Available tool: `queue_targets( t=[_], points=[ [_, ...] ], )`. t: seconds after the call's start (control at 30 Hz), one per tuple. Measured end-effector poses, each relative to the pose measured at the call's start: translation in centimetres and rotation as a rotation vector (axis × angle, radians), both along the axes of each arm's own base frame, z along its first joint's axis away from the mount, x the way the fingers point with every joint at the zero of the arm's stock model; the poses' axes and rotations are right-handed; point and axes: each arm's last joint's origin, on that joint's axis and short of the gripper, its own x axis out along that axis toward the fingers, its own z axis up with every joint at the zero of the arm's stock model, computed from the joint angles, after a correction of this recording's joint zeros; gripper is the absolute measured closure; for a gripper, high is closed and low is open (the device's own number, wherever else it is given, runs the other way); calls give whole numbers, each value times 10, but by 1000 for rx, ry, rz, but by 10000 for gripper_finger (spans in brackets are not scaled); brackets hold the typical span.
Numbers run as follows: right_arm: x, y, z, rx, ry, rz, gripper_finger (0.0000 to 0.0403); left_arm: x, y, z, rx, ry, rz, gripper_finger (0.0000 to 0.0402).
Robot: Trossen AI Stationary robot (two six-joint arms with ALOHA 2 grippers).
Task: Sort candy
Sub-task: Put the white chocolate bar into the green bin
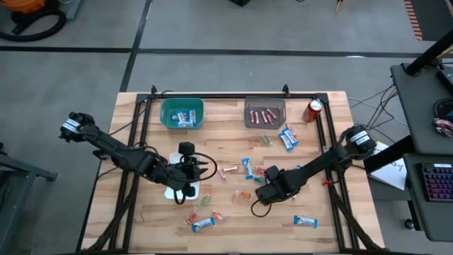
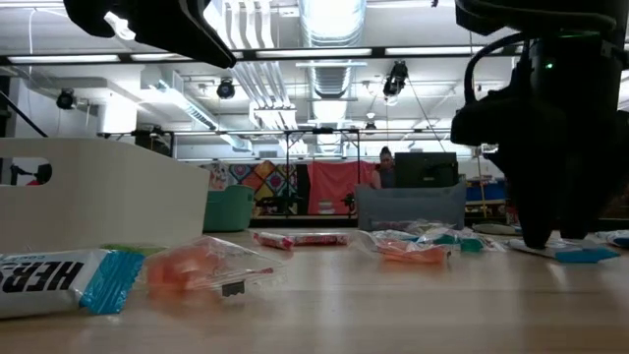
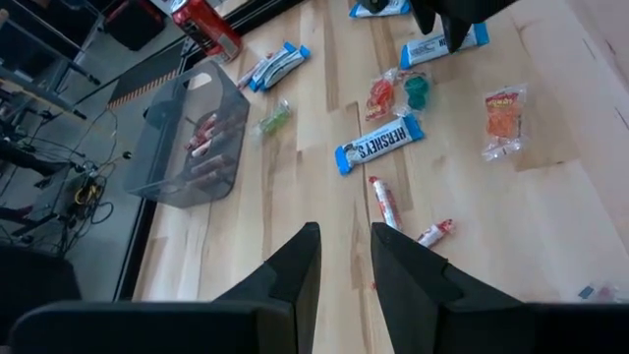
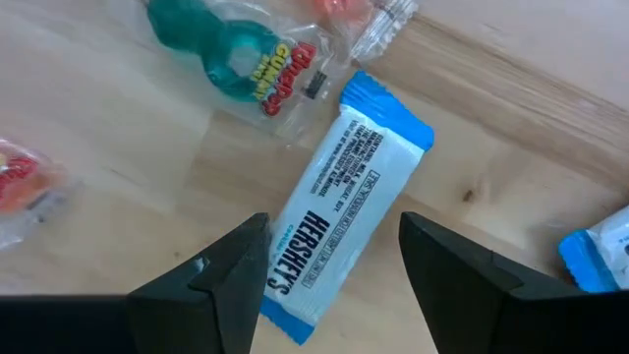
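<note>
From above we see candy scattered over the middle of the tabletop [image 1: 141, 212], with a teal bin [image 1: 182, 113] and a grey bin [image 1: 265, 112] at the far edge and a red can [image 1: 313, 110] beside the grey one. The right gripper [image 1: 267, 191] hangs low among the sweets right of centre, and the left gripper [image 1: 185, 176] sits left of centre by a white tray [image 1: 180, 191]. A blue-and-white bar [image 1: 247, 168] lies just beyond the right gripper, so the right arm is clearly the nearer one.

At table height we make out a dark gripper [image 2: 550, 147] reaching down on the right, a Hershey's wrapper [image 2: 59, 280] close to the lens, and a blurred orange sweet [image 2: 197, 267] beside it.

From the left wrist we look past jaws held a little apart with nothing between them. Ahead lie slim red sticks [image 3: 388, 204] and another Hershey's bar [image 3: 378, 145], well apart from the fingers.

From the right wrist, the jaws are spread wide and a Hershey's bar [image 4: 344, 221] lies flat on the wood between them, not yet touched. Its long axis runs slantwise rather than square to the gap. We judge a small wrist turn would let the closing fingers meet its long sides. A teal gummy packet [image 4: 236, 54] lies just past its far end.
</note>
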Motion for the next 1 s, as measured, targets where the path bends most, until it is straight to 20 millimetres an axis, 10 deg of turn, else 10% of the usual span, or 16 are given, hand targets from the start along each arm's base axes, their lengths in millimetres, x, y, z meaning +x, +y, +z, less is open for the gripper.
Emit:
queue_targets(
  t=[0.4,1.0],
  points=[
    [2,0,-7,-32,23,132,200,4,-4,-7,-107,-90,-51,324],
    [1,0,-5,-38,31,238,341,6,-5,-15,-152,-189,-66,324]
  ],
)
